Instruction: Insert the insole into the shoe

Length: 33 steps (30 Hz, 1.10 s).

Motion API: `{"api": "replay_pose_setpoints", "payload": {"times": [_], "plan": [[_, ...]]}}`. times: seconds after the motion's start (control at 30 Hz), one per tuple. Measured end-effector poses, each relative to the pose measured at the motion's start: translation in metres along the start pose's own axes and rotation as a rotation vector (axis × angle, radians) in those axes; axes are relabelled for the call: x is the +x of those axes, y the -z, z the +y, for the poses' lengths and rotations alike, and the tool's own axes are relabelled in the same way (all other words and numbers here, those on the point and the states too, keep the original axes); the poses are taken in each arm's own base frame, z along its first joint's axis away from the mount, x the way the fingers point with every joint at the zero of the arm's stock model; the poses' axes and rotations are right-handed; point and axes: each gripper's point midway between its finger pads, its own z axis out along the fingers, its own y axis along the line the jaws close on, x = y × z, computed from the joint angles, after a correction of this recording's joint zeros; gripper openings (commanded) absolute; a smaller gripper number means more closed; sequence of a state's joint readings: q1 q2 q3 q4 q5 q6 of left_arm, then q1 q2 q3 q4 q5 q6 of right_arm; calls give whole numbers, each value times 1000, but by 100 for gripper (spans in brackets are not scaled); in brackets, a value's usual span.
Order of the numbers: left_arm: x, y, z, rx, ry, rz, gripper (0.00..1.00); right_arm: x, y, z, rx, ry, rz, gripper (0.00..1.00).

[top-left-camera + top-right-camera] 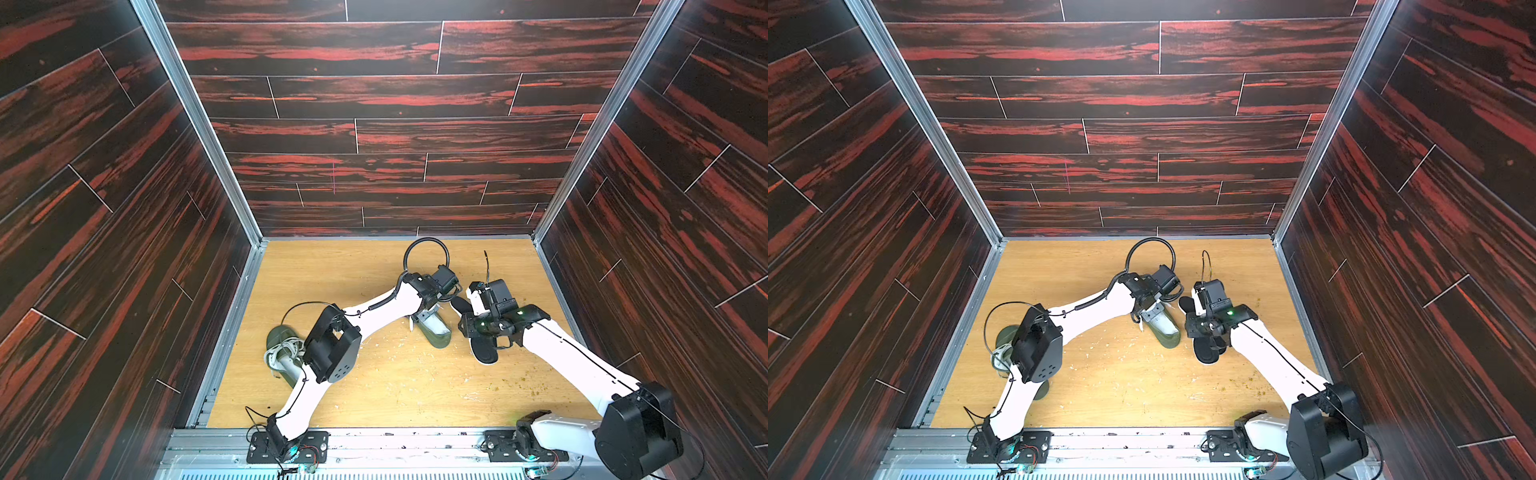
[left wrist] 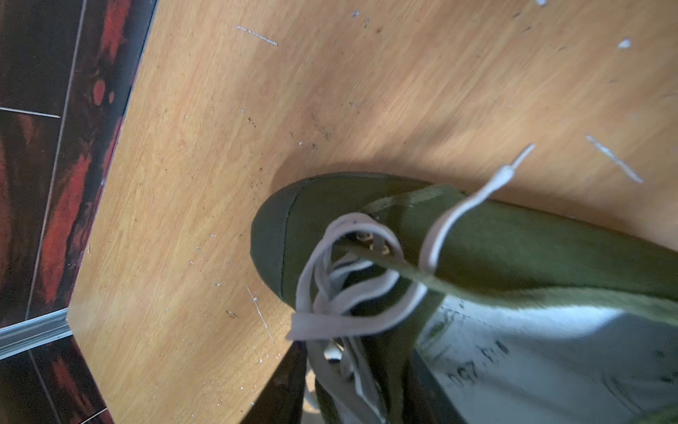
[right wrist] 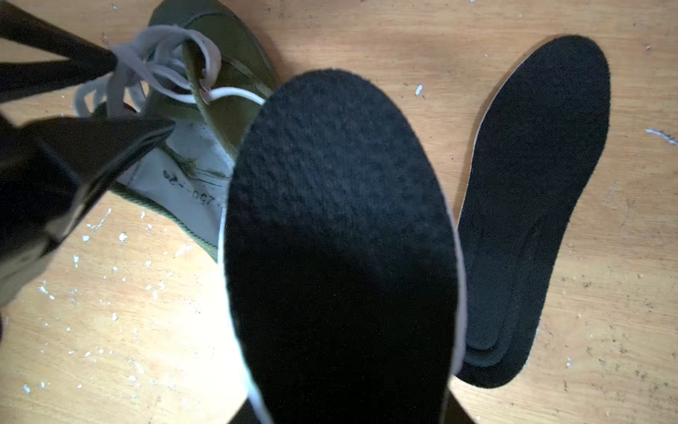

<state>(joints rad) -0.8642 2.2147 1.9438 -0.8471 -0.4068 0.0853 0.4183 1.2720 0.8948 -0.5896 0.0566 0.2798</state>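
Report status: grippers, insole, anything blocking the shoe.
Right gripper shut on insole, beside shoe, not in. Left gripper at shoe mouth, jaws apart, grip unclear. Laces loose at mouth; spare insole on table.

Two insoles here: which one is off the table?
The raised insole, filling the middle of the right wrist view and overlapping the shoe. The other insole lies flat on the table beside it.
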Motion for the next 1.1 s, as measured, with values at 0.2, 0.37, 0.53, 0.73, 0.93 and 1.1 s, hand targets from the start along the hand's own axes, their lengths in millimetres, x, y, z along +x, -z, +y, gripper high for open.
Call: {"api": "replay_pose_setpoints", "payload": {"times": [0.2, 0.37, 0.53, 0.73, 0.93, 1.1], "plan": [[2, 6, 4, -9, 12, 8, 54, -2, 0, -3, 2, -6, -8, 45], [3, 17, 4, -10, 20, -5, 54, -5, 1, -5, -5, -18, -16, 45], [-5, 31, -3, -6, 8, -41, 48, -8, 1, -9, -6, -35, -22, 45], [-8, 36, -11, 3, -18, -54, 39, -10, 2, -13, -6, -49, -29, 45], [-12, 27, -11, -19, -31, -47, 36, -15, 9, -16, -11, -62, -56, 45], [-5, 9, -16, -34, -63, -8, 35, -15, 11, -16, -13, -65, -61, 45]]}}
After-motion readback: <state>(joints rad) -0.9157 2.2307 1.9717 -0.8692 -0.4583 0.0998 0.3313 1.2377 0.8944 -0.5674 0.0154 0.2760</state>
